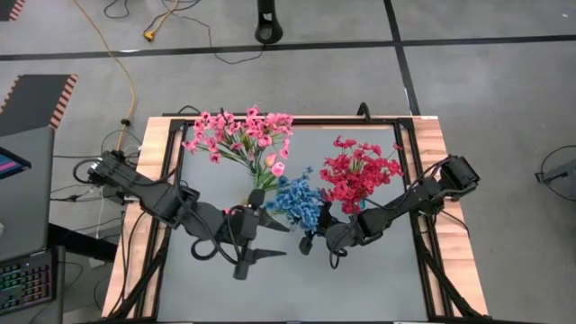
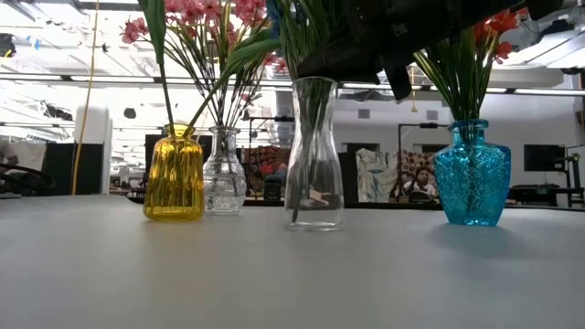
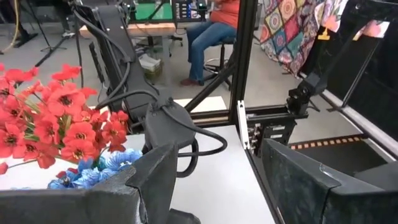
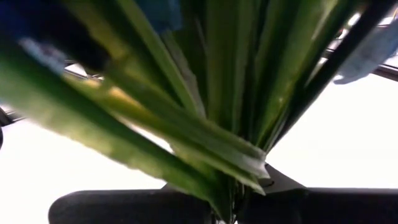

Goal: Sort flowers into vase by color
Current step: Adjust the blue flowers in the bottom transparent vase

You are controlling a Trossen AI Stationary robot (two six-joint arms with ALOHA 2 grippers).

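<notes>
The blue flowers [image 1: 295, 200] stand as a bunch in a tall clear vase [image 2: 313, 155] at the table's middle. My right gripper [image 1: 315, 231] is at their near right side, shut on their green stems [image 4: 205, 93]. Pink flowers [image 1: 238, 130] rise from a yellow vase [image 2: 174, 174] and a small clear vase [image 2: 224, 174]. Red flowers [image 1: 360, 169] stand in a blue glass vase [image 2: 472, 174]. My left gripper [image 1: 274, 239] hovers open just left of the blue bunch and touches nothing; its fingers show wide apart in the left wrist view [image 3: 217, 180]. My right gripper pinches several green stems and leaves of the blue bunch together, below the blossoms [image 4: 239, 180]. It comes at them slanting from the table's right and near side, above the vase mouth. The stems stay upright, with their lower ends inside the tall clear vase [image 2: 306, 196].
All the vases stand close together in a row across the table's middle. The raised black frame [image 1: 409, 171] runs along the table's edges. Bare grey tabletop [image 1: 297, 288] lies on the near side. A seated person [image 3: 214, 31] is in the room beyond the table.
</notes>
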